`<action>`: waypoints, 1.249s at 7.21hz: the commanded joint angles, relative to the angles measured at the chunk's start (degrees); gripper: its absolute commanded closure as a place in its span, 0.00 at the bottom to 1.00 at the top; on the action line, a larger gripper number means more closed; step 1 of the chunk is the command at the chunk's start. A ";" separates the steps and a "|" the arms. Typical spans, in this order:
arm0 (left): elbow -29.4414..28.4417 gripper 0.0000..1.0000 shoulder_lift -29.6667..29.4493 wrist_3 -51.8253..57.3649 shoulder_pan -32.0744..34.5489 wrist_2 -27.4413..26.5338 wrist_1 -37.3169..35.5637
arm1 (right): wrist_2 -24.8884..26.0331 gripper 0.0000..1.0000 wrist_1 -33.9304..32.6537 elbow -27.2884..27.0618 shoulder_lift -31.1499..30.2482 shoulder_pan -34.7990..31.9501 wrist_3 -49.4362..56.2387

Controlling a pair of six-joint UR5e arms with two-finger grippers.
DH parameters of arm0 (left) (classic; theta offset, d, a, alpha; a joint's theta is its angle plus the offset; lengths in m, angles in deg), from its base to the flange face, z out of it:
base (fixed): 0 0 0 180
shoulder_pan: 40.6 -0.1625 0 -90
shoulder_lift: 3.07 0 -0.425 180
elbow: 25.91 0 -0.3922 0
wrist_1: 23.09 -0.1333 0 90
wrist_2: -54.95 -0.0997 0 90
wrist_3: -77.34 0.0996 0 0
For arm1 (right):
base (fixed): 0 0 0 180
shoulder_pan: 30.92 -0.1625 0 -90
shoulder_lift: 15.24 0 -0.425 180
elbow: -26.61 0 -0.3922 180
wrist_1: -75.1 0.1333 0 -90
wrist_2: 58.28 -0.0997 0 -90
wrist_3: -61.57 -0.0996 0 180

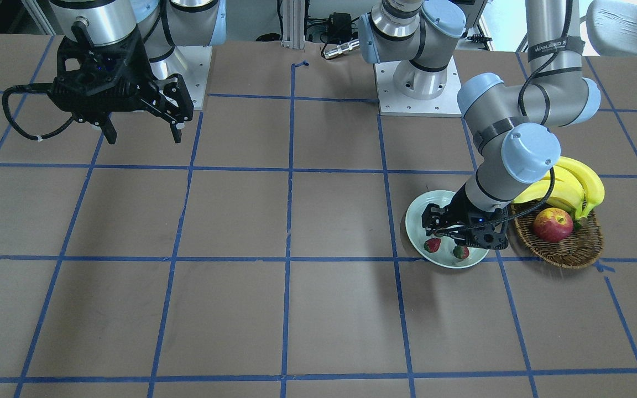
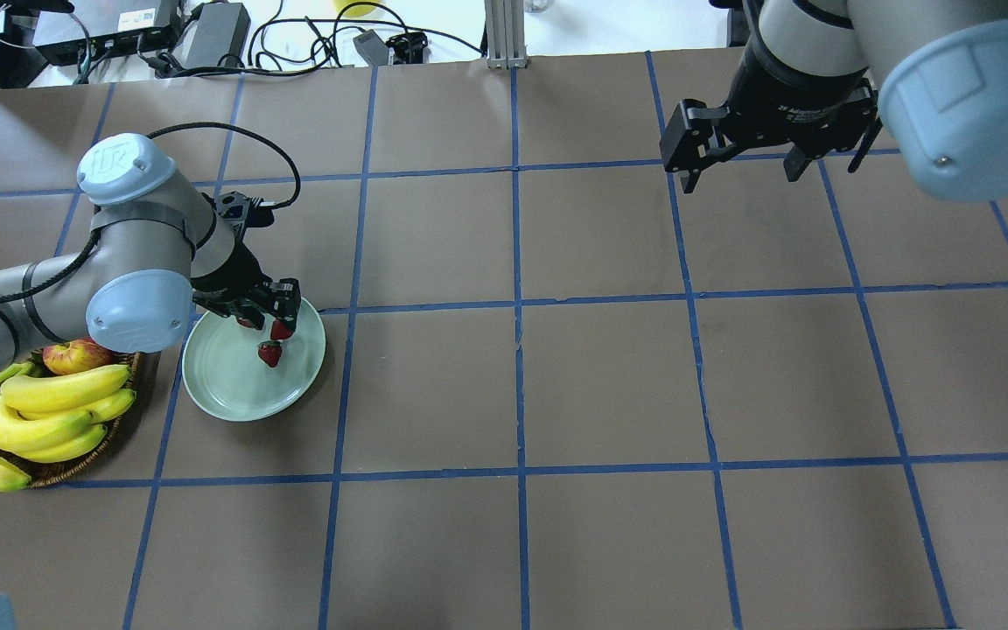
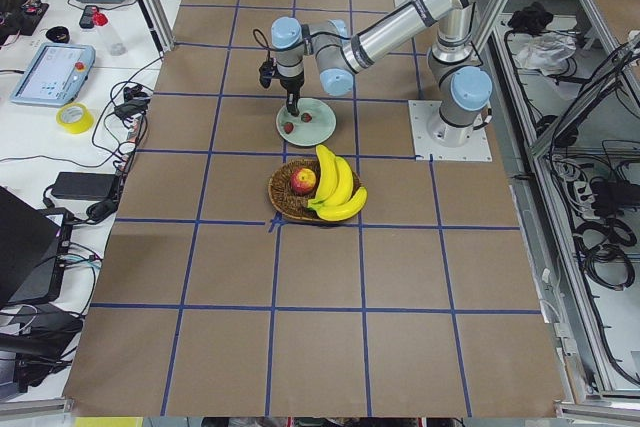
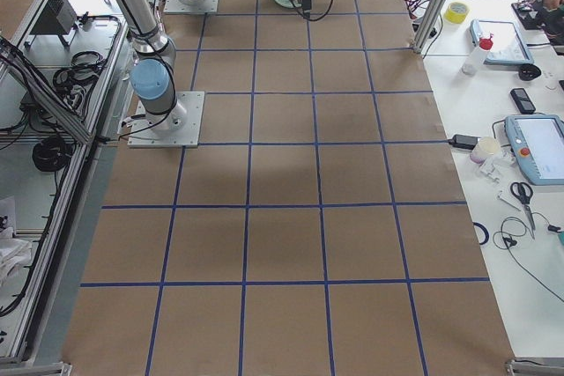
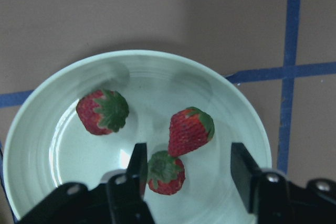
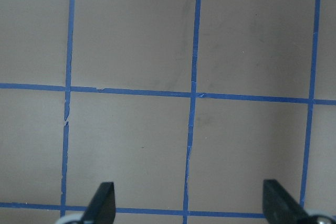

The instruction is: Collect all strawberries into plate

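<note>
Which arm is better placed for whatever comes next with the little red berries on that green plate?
Left. The left gripper hangs open directly over the round pale mint-green plate, where all three small red strawberries lie. The right gripper, also open, hangs across the brown gridded table, nowhere near them.

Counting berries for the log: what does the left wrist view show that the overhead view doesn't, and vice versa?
Only the left wrist view shows all three strawberries clearly, and the left end effector plainly open. Only the overhead view shows the basket with bananas and apple, and the right end effector, open. Both show the plate holding strawberries under the left end effector.
</note>
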 commanded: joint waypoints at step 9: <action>-27.08 0.19 15.01 -13.59 11.73 -2.43 27.86 | 0.06 0.00 0.06 0.06 0.00 0.00 0.07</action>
